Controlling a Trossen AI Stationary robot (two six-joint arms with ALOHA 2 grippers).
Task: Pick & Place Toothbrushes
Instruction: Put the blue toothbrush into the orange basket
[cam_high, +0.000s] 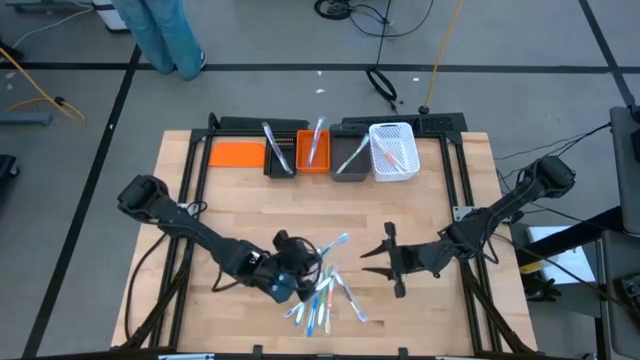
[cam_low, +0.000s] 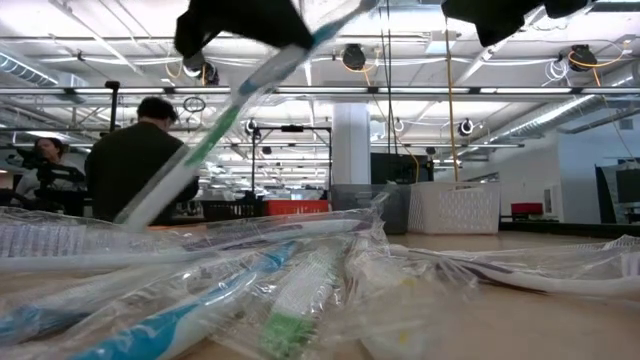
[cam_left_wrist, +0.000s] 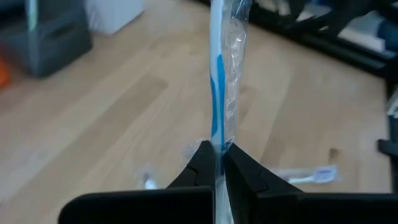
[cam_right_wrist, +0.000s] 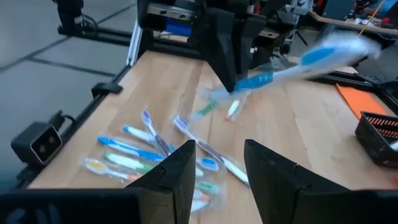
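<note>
Two fingers of my left hand (cam_left_wrist: 217, 163) pinch a wrapped blue-and-white toothbrush (cam_left_wrist: 219, 93) around its middle, lifting it clear of the table (cam_high: 230, 200). From above, that left hand (cam_high: 290, 272) sits low near the table's front edge, its arm stretched in a long diagonal from the left corner, and the lifted brush (cam_high: 333, 245) angles up and away toward the bins. Just beneath and beside it lies the pile of loose toothbrushes (cam_high: 325, 300), blue, green and white, several in clear wrappers. My right hand (cam_high: 378, 256) hovers just to the right of the pile with its fingers (cam_right_wrist: 174, 171) parted and nothing between them, its arm folded back toward the right edge. Along the far side, more brushes already stand in the black bin (cam_high: 280, 150), orange bin (cam_high: 314, 150), grey bin (cam_high: 352, 160) and white basket (cam_high: 394, 152).
</note>
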